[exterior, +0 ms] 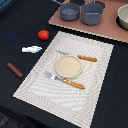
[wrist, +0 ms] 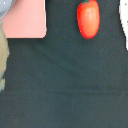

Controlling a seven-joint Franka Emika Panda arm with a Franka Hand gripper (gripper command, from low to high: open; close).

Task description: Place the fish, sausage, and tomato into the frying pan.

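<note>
In the exterior view the red tomato lies on the dark table, with the white and blue fish just in front of it and the brownish-red sausage further forward toward that view's left. The frying pan stands on a pink board at the back, beside a taller grey pot. The wrist view shows the tomato on dark cloth next to the board's corner. A gripper finger shows at the wrist view's left edge.
A striped placemat holds a beige plate, a fork and a knife, both orange-handled. A beige bowl sits at the board's right end. A blurred olive strip runs along the wrist view's edge.
</note>
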